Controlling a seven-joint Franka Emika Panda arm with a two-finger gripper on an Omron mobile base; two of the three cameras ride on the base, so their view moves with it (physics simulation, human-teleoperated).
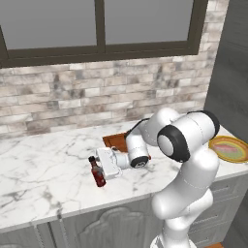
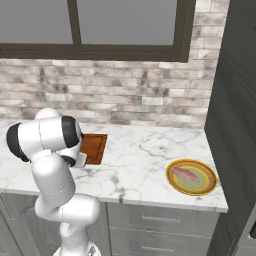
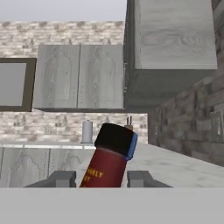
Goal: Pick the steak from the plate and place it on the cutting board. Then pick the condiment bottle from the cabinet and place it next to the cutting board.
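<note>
The condiment bottle (image 1: 98, 175), red-brown with a black cap, stands on the marble counter just left of the cutting board (image 1: 115, 140). My gripper (image 1: 97, 170) reaches in sideways with a finger on each side of the bottle. In the hand view the bottle (image 3: 109, 162) rises between the fingertips (image 3: 65, 178) of the gripper (image 3: 101, 179), with a sliver of space on the left side. The reddish board (image 2: 93, 147) lies partly behind my arm. Far to the right, the pink steak (image 2: 186, 175) lies on the yellow-rimmed plate (image 2: 192, 193), which also sits at the counter's right end (image 1: 216, 144).
A brick wall and a dark-framed window (image 1: 99, 29) back the counter. A tall grey cabinet side (image 2: 235, 100) closes off the right end. Grey wood-grain wall cabinets (image 3: 175, 35) hang ahead of the hand. Base drawers (image 2: 155, 220) run below the counter edge.
</note>
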